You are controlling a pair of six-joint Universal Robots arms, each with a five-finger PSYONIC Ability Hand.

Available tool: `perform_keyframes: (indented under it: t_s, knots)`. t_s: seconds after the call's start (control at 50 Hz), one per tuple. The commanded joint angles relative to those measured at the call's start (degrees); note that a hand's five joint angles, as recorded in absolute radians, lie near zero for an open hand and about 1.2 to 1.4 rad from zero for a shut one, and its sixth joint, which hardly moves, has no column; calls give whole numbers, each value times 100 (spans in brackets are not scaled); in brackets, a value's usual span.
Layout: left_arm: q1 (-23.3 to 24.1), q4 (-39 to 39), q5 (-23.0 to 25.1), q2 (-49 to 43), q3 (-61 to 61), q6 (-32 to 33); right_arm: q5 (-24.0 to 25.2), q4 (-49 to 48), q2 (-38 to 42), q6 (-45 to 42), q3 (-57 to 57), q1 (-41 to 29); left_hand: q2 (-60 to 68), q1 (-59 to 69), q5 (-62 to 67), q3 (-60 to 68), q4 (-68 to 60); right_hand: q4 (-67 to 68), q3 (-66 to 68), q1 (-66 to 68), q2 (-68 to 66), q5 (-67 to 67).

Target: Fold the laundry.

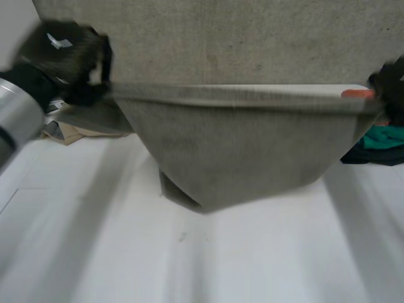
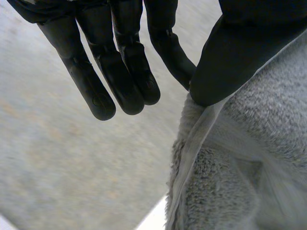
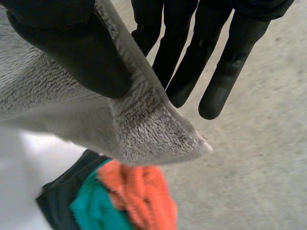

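Both arms are raised level over the white table (image 1: pixel 189 265), a grey towel (image 1: pixel 240 151) taut between them. The left hand (image 1: pixel 69 60) at ten o'clock and the right hand (image 1: pixel 392 85) at three each pinch a top corner under the thumb, fingers straight.

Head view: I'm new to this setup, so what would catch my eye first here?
A grey towel hangs stretched between both hands above the white table. The left hand pinches one end of its top edge, the right hand the other. Beside the right hand lies a heap of teal and orange cloths.
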State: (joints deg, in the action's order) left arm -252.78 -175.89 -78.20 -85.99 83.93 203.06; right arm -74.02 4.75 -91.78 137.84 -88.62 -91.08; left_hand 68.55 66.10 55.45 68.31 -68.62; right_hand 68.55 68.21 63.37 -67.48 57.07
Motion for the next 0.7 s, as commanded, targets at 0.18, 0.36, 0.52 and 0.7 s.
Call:
perform_keyframes:
  t_s: [0.18, 0.36, 0.52, 0.7]
  knots:
    - [-501, 899, 42, -531, -236, 664, -366, 2566, 1091, -318, 2234, -691, 1145, 1390, 1455, 1169, -1138, 1145, 1179, 1663, -1252, 1293]
    - [-457, 188, -28, -2693, -1606, 1113, -1421, 1645, 2612, -407, 3165, -1315, 1145, 1390, 1455, 1169, -1138, 1145, 1179, 1663, -1252, 1293]
    - [-132, -974, -81, -3363, -2145, 727, -1818, 686, 3026, -301, 3106, -1702, -270, -25, 40, -246, 277, 1145, 1179, 1663, -1252, 1293]
    - [167, -622, -99, -2143, 41, -159, -1765, 273, 2561, -196, 1894, -1799, -4421, -4176, -4111, -4397, 4428, 1145, 1179, 1663, -1252, 1293]
